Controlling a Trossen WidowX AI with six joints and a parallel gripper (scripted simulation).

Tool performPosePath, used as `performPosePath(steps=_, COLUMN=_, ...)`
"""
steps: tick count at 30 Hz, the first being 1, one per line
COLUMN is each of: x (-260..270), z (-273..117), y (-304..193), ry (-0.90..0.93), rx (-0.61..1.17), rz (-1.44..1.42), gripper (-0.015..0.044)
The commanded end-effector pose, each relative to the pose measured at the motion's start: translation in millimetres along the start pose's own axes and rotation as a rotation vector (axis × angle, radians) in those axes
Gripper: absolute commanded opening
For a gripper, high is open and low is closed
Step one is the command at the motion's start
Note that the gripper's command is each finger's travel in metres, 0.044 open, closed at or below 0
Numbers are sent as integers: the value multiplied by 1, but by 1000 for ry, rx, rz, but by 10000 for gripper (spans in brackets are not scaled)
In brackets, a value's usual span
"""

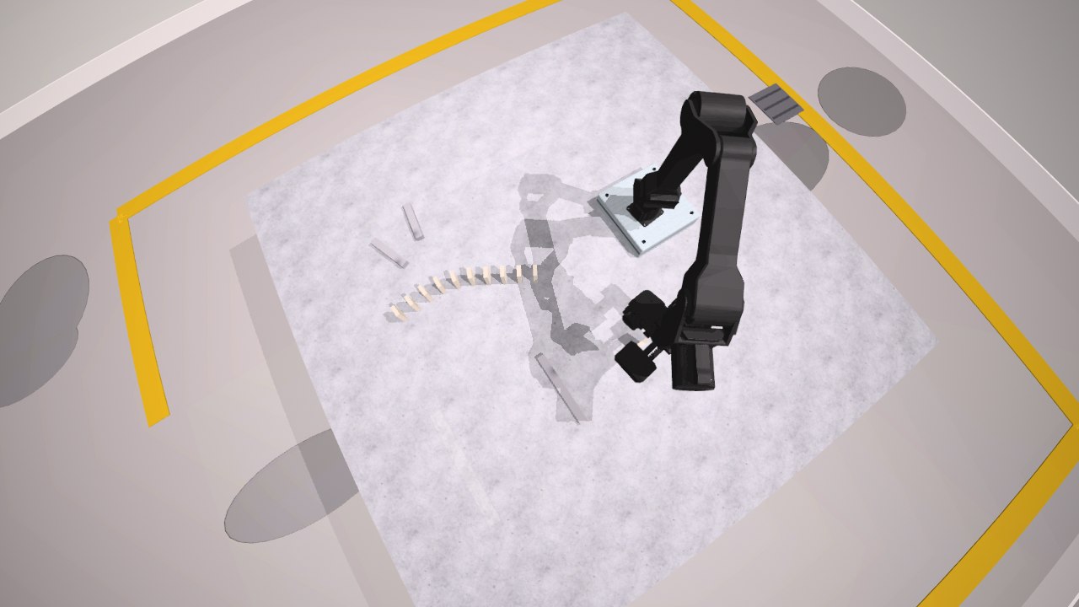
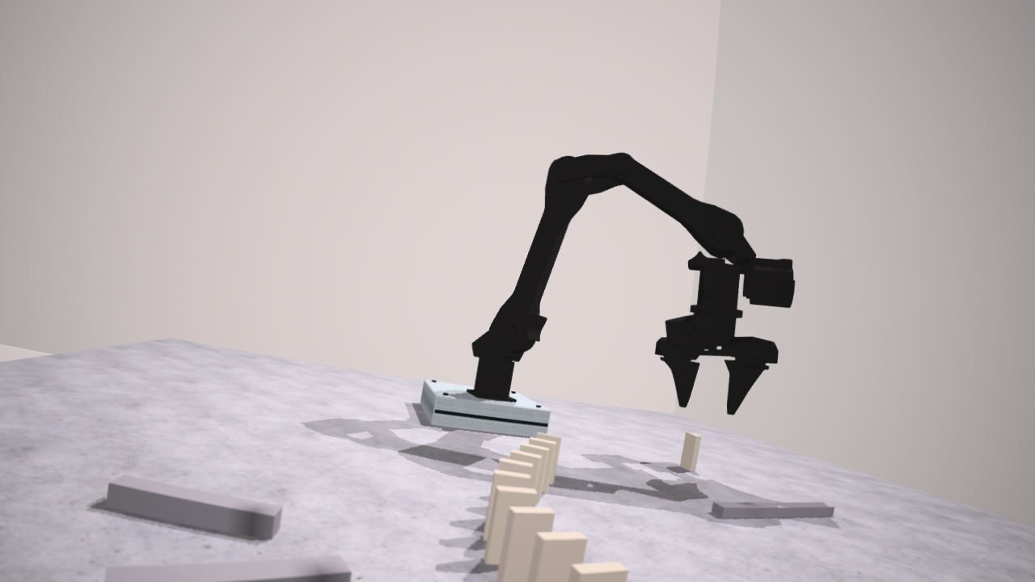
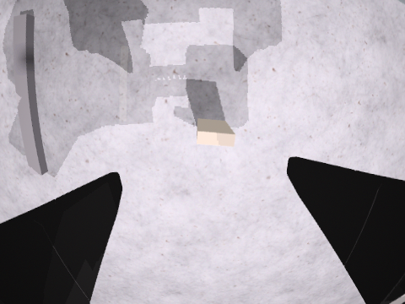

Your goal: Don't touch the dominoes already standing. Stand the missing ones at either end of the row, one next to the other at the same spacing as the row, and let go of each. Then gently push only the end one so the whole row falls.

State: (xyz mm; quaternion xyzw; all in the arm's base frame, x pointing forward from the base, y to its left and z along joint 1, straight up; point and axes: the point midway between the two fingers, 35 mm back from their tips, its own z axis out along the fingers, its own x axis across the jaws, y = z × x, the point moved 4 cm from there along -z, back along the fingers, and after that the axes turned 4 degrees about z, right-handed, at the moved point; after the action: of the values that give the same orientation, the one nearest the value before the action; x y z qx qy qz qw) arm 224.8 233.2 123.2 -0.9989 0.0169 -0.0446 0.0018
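A lone cream domino (image 1: 643,343) (image 2: 690,452) (image 3: 215,138) stands upright on the table, well to the right of the row in the top view. My gripper (image 2: 707,410) (image 3: 207,174) is open and empty, pointing down. It hangs above the lone domino's height, with nothing between the fingers; in the wrist view the domino is beyond the fingertips, between their directions. The row of several standing cream dominoes (image 1: 486,275) (image 2: 530,535) curves from lower left to right in the top view, all upright. The gripper is clear of the row. The arm partly hides the lone domino in the top view.
One grey bar (image 1: 558,388) (image 2: 772,511) (image 3: 31,93) lies between the row and the gripper's side, nearer the front. Two more grey bars (image 1: 411,221) (image 1: 388,253) (image 2: 192,506) lie beyond the row's left part. The arm's pale base (image 1: 656,238) (image 2: 492,419) is behind the row's right end.
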Motion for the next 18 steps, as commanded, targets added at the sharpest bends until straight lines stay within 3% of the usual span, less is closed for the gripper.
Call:
performPosePath(steps=1, x=-1, z=-19, y=9, ry=-73, rx=8, rz=138, gripper=440)
performPosePath(steps=7, x=-1, z=-18, y=9, ry=-73, rx=8, rz=138, gripper=440)
performPosePath(steps=14, x=-5, z=40, y=8, ry=-73, rx=8, rz=138, gripper=440)
performPosePath(steps=18, x=-6, z=46, y=9, ry=-73, rx=8, rz=138, gripper=440)
